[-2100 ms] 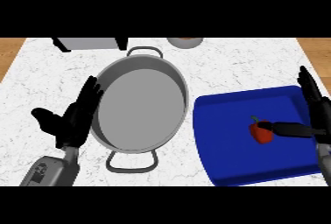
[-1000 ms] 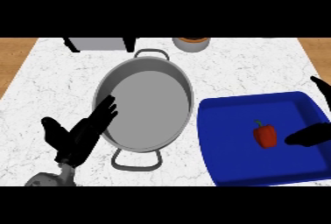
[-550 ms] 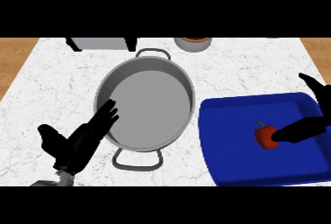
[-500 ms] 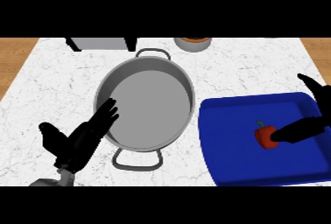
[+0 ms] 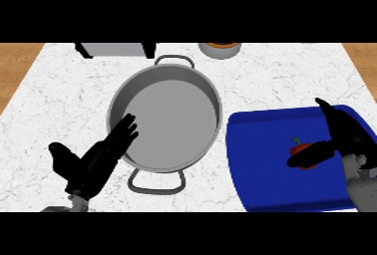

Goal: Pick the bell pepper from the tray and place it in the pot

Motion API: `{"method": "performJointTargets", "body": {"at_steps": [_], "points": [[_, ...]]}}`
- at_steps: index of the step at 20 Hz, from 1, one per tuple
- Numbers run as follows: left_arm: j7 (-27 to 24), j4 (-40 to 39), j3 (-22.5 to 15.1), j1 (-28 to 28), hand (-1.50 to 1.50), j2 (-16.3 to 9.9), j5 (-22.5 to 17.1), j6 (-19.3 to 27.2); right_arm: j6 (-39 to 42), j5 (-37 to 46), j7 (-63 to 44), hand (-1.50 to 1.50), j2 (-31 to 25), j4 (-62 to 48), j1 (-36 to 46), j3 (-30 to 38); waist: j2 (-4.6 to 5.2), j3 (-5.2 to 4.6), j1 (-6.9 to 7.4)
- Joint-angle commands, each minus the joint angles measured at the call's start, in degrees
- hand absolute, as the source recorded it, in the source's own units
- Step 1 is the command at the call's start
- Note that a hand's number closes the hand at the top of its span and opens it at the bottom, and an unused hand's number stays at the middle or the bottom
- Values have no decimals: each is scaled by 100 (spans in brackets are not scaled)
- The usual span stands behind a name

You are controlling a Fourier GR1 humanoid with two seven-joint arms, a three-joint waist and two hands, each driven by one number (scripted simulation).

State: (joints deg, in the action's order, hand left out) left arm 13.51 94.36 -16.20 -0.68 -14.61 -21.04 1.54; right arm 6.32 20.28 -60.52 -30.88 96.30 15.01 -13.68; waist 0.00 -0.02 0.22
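A small red bell pepper (image 5: pixel 298 149) with a green stem lies in the blue tray (image 5: pixel 258 174) at the right. My right hand (image 5: pixel 346 133) is over the tray's right side, fingers straight and pointing away from me, its thumb lying across the pepper's near side. The wide grey pot (image 5: pixel 165 119), with nothing inside, stands left of the tray, one handle at the far end and one at the near end. My left hand (image 5: pixel 92 164) is open beside the pot's near-left rim.
A grey box (image 5: pixel 114 49) and a small brown-rimmed container (image 5: pixel 219 49) stand at the counter's far edge behind the pot. Wooden floor shows past the white marble counter at both upper corners.
My right hand has moved left across the tray, its thumb still at the pepper. The left hand has shifted only slightly beside the pot.
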Motion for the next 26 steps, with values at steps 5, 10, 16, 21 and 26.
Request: {"method": "performJointTargets", "body": {"at_steps": [5, 10, 16, 21, 26], "points": [[-129, -69, 25, 106, 0, 142, 254, -40, 176, 786, -424, -150, 124, -369, -211, -196, 2, 0, -9], [55, -279, 73, -198, 0, 377, 366, -103, 400, 911, -233, -150, 275, -389, -341, 40, -2, 1, -30], [404, 180, 395, -54, 0, 330, 291, -206, 608, 1084, -101, -150, 528, -514, -349, 352, -5, 1, -13], [245, 412, 302, 473, 0, 414, 434, -357, 494, 1479, 96, -150, 822, -916, -364, 367, -4, 2, 6], [-162, -200, 456, 316, 0, 581, 639, -561, 980, 1400, 244, -150, 705, -548, -561, 721, -6, 0, -30]]}}
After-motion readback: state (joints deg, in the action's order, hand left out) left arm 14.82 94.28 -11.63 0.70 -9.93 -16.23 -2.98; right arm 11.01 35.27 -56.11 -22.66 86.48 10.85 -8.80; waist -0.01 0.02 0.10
